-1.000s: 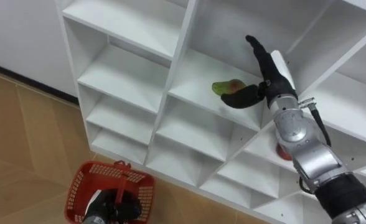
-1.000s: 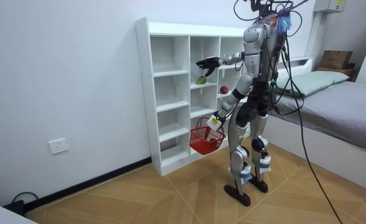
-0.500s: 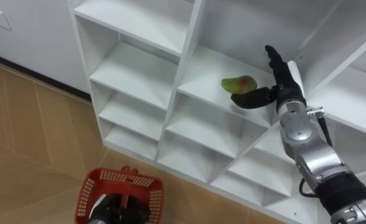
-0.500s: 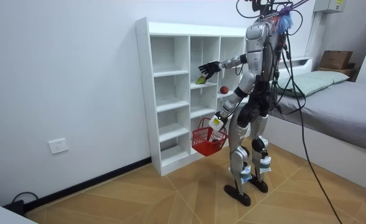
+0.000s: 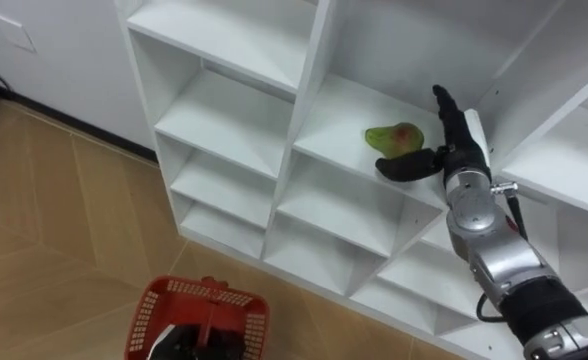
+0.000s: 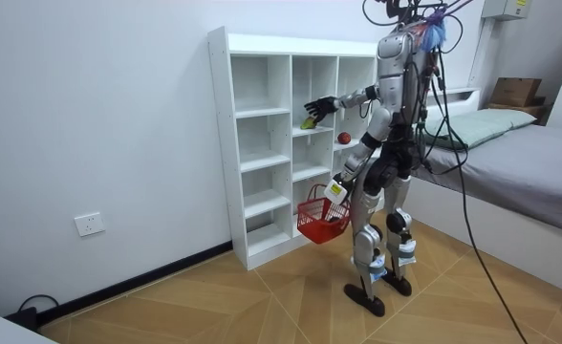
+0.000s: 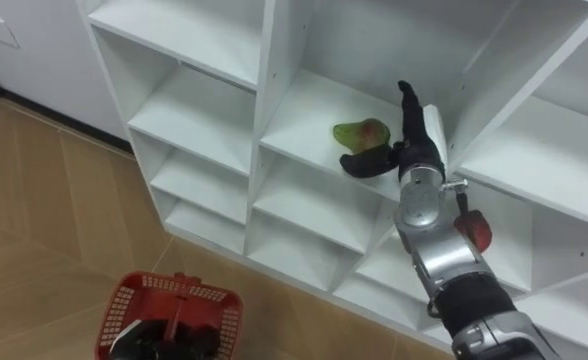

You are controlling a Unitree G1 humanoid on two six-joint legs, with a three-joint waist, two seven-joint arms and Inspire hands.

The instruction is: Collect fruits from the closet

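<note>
A green fruit with a red blush (image 5: 393,137) lies on a middle shelf of the white closet (image 5: 236,112). My right hand (image 5: 452,140) is open just to the fruit's right, fingers straight and pointing into the compartment, thumb (image 5: 410,164) stretched out in front of the fruit. A red fruit (image 7: 478,233) sits on a lower shelf to the right, partly behind my forearm. My left hand (image 5: 200,344) hangs low, shut on the handle of the red basket (image 5: 161,312). In the room view I stand facing the closet (image 6: 255,143), the basket (image 6: 321,214) at thigh height.
The closet's other compartments around the fruit hold nothing but the red fruit. Wood floor (image 5: 64,230) lies below it, and a bed (image 6: 534,153) stands behind me at the room view's right. A wall socket (image 6: 87,225) sits low on the wall.
My right hand has come lower and closer to the green fruit, its thumb now in front of it. The head view shifted, and the basket swung a little towards the room view's right.
</note>
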